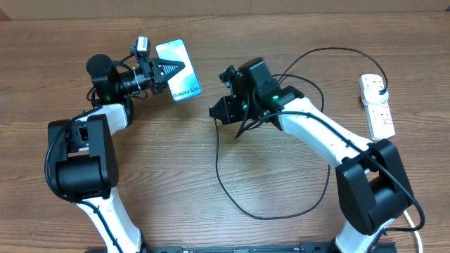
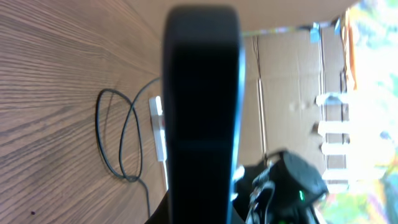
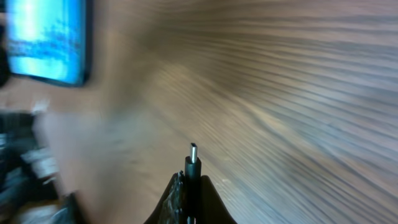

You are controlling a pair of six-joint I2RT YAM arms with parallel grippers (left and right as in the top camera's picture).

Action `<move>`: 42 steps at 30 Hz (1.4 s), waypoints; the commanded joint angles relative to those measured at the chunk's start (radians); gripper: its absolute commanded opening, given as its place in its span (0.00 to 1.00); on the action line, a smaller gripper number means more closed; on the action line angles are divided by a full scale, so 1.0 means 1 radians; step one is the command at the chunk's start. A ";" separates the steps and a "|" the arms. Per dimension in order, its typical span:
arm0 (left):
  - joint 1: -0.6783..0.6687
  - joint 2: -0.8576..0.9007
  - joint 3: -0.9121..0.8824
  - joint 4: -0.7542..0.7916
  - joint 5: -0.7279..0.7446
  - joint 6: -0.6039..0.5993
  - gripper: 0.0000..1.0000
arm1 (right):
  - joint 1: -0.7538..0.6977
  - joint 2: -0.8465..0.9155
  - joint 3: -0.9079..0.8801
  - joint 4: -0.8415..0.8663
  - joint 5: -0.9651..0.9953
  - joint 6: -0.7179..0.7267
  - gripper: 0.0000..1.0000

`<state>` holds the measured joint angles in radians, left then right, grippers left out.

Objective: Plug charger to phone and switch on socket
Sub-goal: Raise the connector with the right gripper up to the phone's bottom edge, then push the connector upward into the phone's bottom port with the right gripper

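Observation:
The phone (image 1: 181, 76), its screen lit light blue, is held at the back left with my left gripper (image 1: 171, 69) shut on it. In the left wrist view the phone (image 2: 202, 112) shows as a dark upright slab filling the middle. My right gripper (image 1: 216, 110) hangs a little right of the phone, shut on the charger's connector (image 3: 193, 163), whose metal tip sticks out between the fingers. The phone (image 3: 46, 40) sits at the top left of the right wrist view, apart from the tip. The black charger cable (image 1: 274, 213) loops over the table to a plug (image 1: 380, 90) in the white socket (image 1: 380, 112) at the far right.
The wooden table (image 1: 176, 161) carries only the cable loops in its middle. In the left wrist view the socket (image 2: 159, 127) and cable loops (image 2: 121, 143) lie beyond the phone, with the right arm (image 2: 286, 186) and cardboard boxes (image 2: 292, 87) behind.

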<state>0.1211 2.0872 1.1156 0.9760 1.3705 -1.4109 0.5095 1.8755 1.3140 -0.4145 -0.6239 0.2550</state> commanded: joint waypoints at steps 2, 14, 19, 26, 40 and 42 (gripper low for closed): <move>-0.022 -0.008 0.026 0.060 0.046 0.034 0.05 | -0.047 -0.012 -0.090 0.095 -0.355 -0.047 0.04; -0.093 -0.008 0.026 0.067 -0.118 -0.029 0.05 | -0.087 -0.012 -0.280 0.567 -0.586 0.136 0.04; -0.115 -0.008 0.026 0.127 -0.145 -0.037 0.05 | -0.086 -0.012 -0.286 0.672 -0.559 0.235 0.04; -0.115 -0.008 0.026 0.142 -0.141 -0.068 0.05 | -0.087 -0.012 -0.286 0.713 -0.487 0.302 0.04; -0.114 -0.008 0.026 0.266 -0.102 -0.210 0.04 | -0.090 -0.012 -0.286 0.842 -0.439 0.405 0.04; -0.114 -0.008 0.026 0.249 -0.087 -0.210 0.05 | -0.090 -0.012 -0.286 0.869 -0.447 0.412 0.04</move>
<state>0.0040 2.0872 1.1175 1.2293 1.2537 -1.5986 0.4252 1.8755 1.0336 0.4274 -1.0725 0.6422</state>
